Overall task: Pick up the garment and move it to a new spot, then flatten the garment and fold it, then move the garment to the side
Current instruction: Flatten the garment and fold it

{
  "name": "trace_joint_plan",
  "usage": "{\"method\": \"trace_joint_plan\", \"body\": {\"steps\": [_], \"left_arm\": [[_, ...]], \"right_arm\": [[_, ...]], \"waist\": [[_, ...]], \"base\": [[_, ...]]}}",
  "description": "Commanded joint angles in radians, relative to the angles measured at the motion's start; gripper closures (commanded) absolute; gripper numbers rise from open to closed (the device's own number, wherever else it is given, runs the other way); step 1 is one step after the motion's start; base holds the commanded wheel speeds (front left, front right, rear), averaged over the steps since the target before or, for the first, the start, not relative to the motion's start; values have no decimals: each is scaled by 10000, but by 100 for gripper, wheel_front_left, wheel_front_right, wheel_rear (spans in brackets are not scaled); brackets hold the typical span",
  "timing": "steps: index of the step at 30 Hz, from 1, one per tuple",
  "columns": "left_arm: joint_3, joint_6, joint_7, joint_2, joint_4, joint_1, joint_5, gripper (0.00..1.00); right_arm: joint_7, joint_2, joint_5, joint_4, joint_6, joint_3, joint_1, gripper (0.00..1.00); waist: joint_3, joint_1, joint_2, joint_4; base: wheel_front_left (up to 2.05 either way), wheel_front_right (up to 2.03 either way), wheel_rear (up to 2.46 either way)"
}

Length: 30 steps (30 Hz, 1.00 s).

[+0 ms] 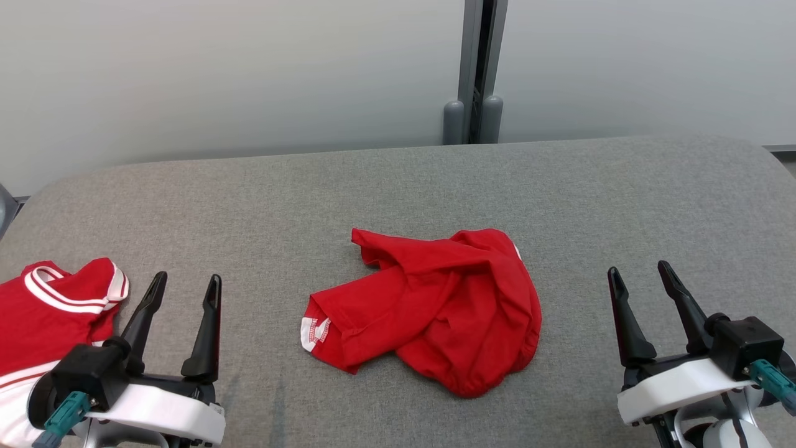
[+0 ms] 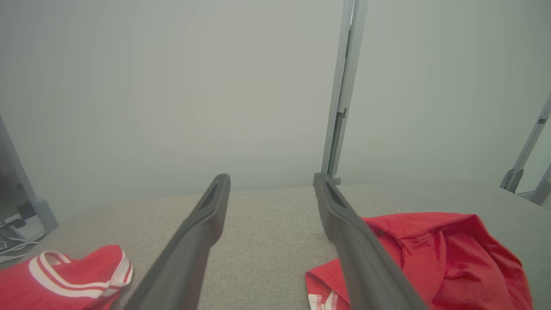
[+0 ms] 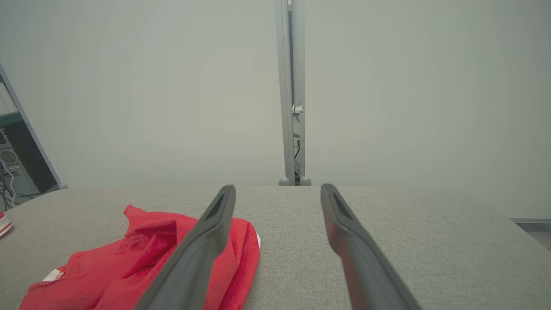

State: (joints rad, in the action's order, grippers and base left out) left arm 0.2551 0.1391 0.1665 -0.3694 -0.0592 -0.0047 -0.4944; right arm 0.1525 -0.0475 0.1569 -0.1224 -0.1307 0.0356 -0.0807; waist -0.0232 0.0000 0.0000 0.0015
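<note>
The task stands at its first step, by my reading: nothing is lifted and the pick-up has not begun.

At the far left, a red top with white striped trim [image 1: 59,305] lies at the edge of the grey fabric-covered table [image 1: 398,186]. The frame cuts it off, so I cannot tell whether it is folded; I take it for a separate piece, not the one to handle.

Just beside it, the left gripper [image 1: 188,277] hovers over bare table with its fingers spread wide and nothing between them.

The crumpled red shirt [image 1: 435,311] lies in a loose heap in the middle of the table, roughly midway between the two grippers and apart from both. A white printed patch [image 1: 316,331] shows at its near left corner. In the left wrist view it sits to the right of that gripper's fingers, and in the right wrist view to the left of them.

At the right, the right gripper [image 1: 639,267] is likewise wide open and empty over bare table.

The next move calls for an arm to swing inward and come down on a raised fold, pinching cloth without snagging the soft cover beneath.
</note>
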Motion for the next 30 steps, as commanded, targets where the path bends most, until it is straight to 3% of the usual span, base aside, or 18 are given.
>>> {"method": "trace_joint_plan", "body": {"steps": [1,20,24,30], "left_arm": [[-18,72,-30,-73,-72,78,-15,0],[83,259,-203,-79,-147,95,-91,0],[97,311,-217,-76,-182,27,-70,0],[109,375,-160,45,-163,-280,-93,0]], "right_arm": [[-48,-63,-21,36,-1,-61,67,0],[-85,-60,-73,109,-1,-32,48,0],[-392,-57,-404,86,-1,681,173,0],[-991,-186,-662,-255,-1,2679,254,0]], "waist": [[-9,0,0,-14],[-57,0,0,63],[-132,0,0,94],[-447,0,0,158]], "base": [[0,0,0],[0,0,0],[0,0,0],[0,0,0]]}}
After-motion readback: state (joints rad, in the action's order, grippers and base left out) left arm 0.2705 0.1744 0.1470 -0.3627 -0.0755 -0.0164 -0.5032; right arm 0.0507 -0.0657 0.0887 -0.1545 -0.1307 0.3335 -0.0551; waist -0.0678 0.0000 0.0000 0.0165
